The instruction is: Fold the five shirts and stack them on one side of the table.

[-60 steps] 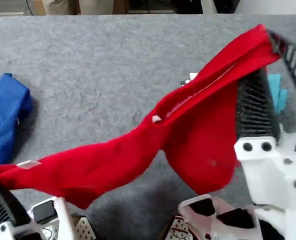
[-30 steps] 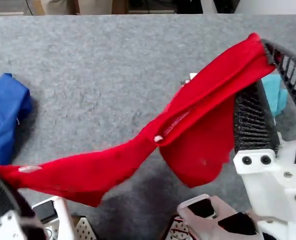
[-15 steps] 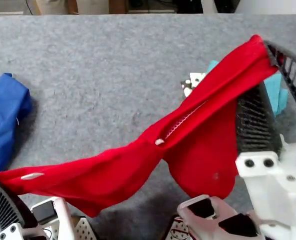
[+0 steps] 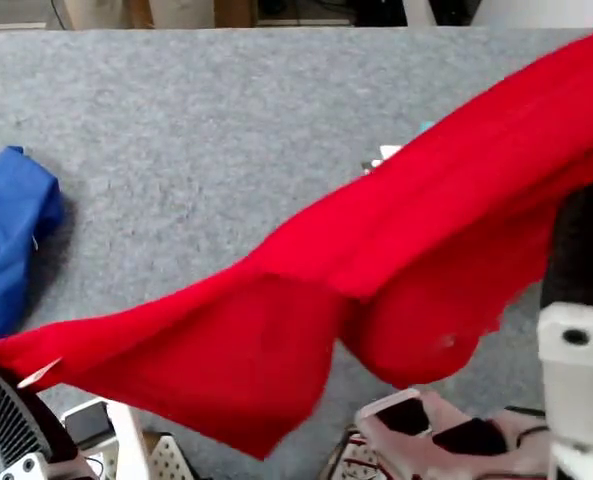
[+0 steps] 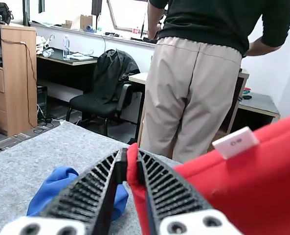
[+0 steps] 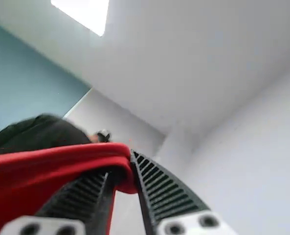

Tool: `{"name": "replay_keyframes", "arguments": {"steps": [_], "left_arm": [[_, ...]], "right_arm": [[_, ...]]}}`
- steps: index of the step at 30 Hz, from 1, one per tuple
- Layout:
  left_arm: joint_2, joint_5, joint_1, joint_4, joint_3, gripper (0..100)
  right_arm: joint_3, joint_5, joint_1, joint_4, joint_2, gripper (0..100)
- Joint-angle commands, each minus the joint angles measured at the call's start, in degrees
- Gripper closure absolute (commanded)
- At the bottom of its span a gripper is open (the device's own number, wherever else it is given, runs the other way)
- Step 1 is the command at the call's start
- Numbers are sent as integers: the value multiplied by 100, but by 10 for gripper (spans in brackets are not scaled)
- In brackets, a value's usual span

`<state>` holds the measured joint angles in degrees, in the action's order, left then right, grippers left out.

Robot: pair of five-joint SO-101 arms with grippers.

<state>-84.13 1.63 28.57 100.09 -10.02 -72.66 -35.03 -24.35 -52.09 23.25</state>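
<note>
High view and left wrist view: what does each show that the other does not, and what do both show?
High view: the red shirt stretched its whole length, sagging in the middle above the grey table, with a white arm body at its raised end. Left wrist view: the left gripper shut on the shirt's edge; behind the table, a black chair and a wooden cabinet. Both: the red shirt, the blue shirt lying on the table, and the table itself.
</note>
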Motion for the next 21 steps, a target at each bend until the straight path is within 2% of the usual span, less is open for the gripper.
{"name": "replay_keyframes", "arguments": {"steps": [1,8,16,21], "left_arm": [[31,35,44,18,9,982],[31,35,44,18,26,982],[145,35,44,9,369,982],[629,26,44,-396,132,982]], "right_arm": [[84,-35,-13,1011,-295,997],[664,-35,-13,1591,-400,997],[778,-35,-13,1037,-382,997],[778,-44,-13,826,-374,997]]}}
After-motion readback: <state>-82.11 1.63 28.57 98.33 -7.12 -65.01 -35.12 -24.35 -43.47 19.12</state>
